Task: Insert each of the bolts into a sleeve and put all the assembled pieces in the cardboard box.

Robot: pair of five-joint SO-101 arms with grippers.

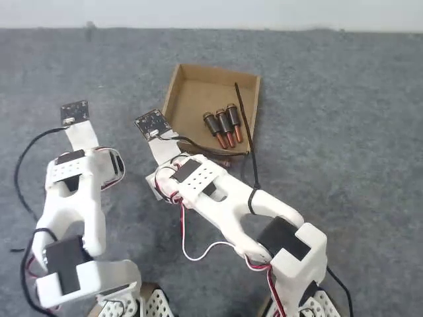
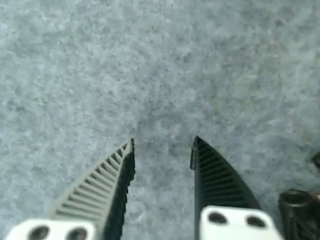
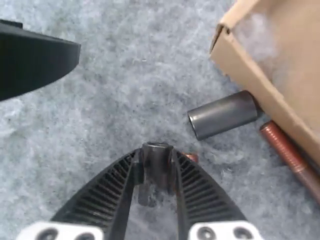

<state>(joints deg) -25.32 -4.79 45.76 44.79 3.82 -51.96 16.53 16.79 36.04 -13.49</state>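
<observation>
R gripper (image 3: 157,156) sits closest to us in the right wrist view. Its fingers are clamped together on a dark sleeve (image 3: 157,162), held upright w/ its open end toward the lens. A bit of copper shows just behind one finger. We can't tell what it belongs to, poss. a bolt tip.

Beyond that, a loose sleeve (image 3: 224,115) lies on its side on the grey carpet (image 3: 125,90), just beside the outer wall of the cardboard box (image 3: 235,57). A copper bolt (image 3: 292,161) lies along the same wall, next to that sleeve and outside the box.

L gripper (image 2: 163,145) hangs over bare carpet w/ its fingers apart.

In the high view we see three assembled pieces (image 1: 225,129) lying side by side inside the box, copper ends toward the arms. A black cable (image 1: 246,125) crosses the box near them. The right arm (image 1: 218,191) ends at the box's near wall. The left arm (image 1: 73,191) stands well apart from the box.
</observation>
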